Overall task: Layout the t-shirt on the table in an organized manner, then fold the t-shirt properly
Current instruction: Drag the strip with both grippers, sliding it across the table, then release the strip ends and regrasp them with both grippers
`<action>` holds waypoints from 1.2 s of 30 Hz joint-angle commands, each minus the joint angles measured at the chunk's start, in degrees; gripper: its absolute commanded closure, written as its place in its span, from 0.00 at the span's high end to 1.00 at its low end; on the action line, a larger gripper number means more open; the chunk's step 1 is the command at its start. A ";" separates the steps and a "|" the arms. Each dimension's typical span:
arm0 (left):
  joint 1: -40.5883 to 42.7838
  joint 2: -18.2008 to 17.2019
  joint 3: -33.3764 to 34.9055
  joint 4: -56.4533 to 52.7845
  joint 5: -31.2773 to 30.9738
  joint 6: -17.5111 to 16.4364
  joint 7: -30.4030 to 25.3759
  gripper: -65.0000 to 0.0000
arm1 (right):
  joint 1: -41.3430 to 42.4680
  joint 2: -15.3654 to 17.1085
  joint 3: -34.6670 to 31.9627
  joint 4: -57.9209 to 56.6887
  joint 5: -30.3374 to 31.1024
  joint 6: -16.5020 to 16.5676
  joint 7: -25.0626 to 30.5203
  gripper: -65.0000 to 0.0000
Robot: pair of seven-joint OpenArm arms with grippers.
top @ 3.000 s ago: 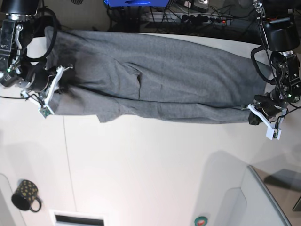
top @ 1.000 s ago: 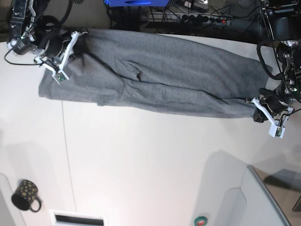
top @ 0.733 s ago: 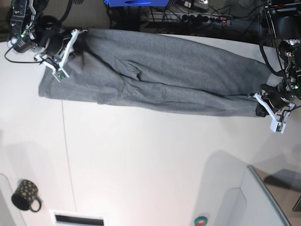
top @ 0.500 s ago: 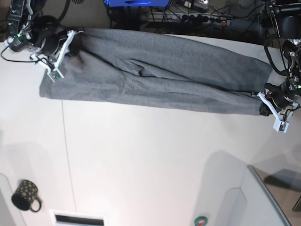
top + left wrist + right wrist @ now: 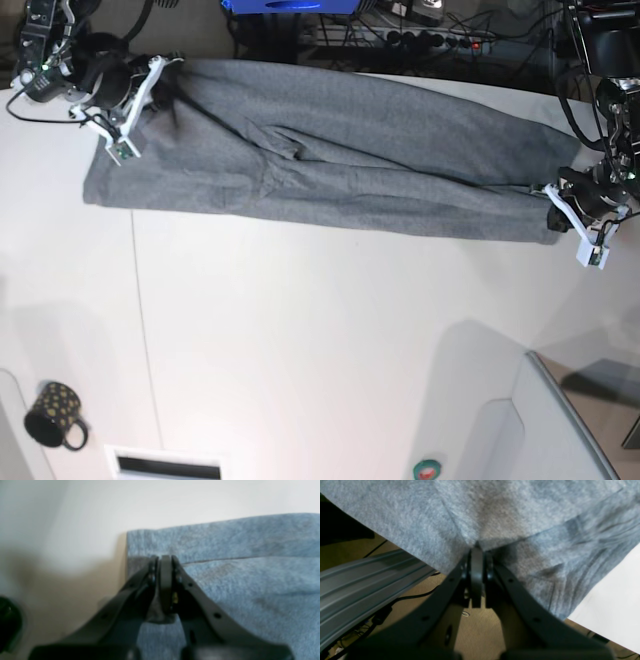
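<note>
The heather-grey t-shirt lies stretched in a long band across the far part of the white table. My right gripper, at the base view's far left, is shut on a fold of the shirt at the table's far edge; the right wrist view shows the jaws pinching fabric over the floor. My left gripper, at the right, is shut on the shirt's hem corner; the left wrist view shows its tips closed on the edge above the table.
A black dotted mug stands at the near left. A thin dark seam runs down the tabletop. A grey-white panel rises at the near right. Cables and a power strip lie behind the table. An aluminium rail runs under the far edge.
My right gripper has shifted its hold of the shirt a little toward the far edge, staying at the table's left side. My left gripper has drifted right and slightly back, pulling the shirt tauter and flatter.
</note>
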 commanded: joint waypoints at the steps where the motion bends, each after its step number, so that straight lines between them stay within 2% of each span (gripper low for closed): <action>1: -0.65 -1.42 -0.36 0.49 -0.39 0.20 -1.07 0.00 | -0.46 0.29 0.13 1.04 0.56 0.10 0.36 0.01; 12: -0.65 -1.42 -0.36 0.49 -0.39 0.20 -1.07 0.00 | -1.95 0.20 0.05 2.10 0.65 0.10 0.53 0.01; 15: -0.65 -1.42 1.66 0.40 -0.39 0.29 -1.24 0.00 | -1.25 0.20 0.13 -0.01 0.65 0.10 0.62 0.02; 18: 0.23 -1.42 2.98 0.32 -0.39 0.47 -4.14 0.00 | 0.07 0.20 0.49 -2.91 0.65 0.10 0.62 0.04; 21: 0.84 -1.42 3.16 0.32 -0.39 0.56 -4.85 0.00 | 0.07 0.20 0.57 -3.18 0.65 0.10 0.62 0.20; 24: 1.19 -1.51 3.07 0.32 -0.39 0.56 -4.76 0.00 | -0.11 0.20 0.57 -2.03 0.74 0.10 0.53 0.48; 26: 1.28 -1.68 2.81 0.32 -0.39 0.56 -4.76 0.00 | -0.19 0.20 0.57 -0.54 0.74 0.10 0.53 0.61; 27: 1.28 -1.77 2.72 0.32 -0.39 0.56 -4.76 0.00 | -0.19 0.20 0.66 0.08 0.82 0.10 0.44 0.65; 31: 1.37 -2.74 2.63 0.32 -0.39 0.56 -4.76 0.00 | -0.02 0.20 1.10 2.10 0.82 0.10 0.53 0.65; 33: 1.37 -3.09 2.63 0.32 -0.39 0.56 -4.76 0.14 | 0.42 0.20 3.39 2.80 0.82 0.10 0.53 0.66; 36: 1.98 -3.35 2.54 0.40 -0.39 0.56 -4.67 0.42 | 3.24 0.55 6.38 1.92 0.65 0.10 0.53 0.66</action>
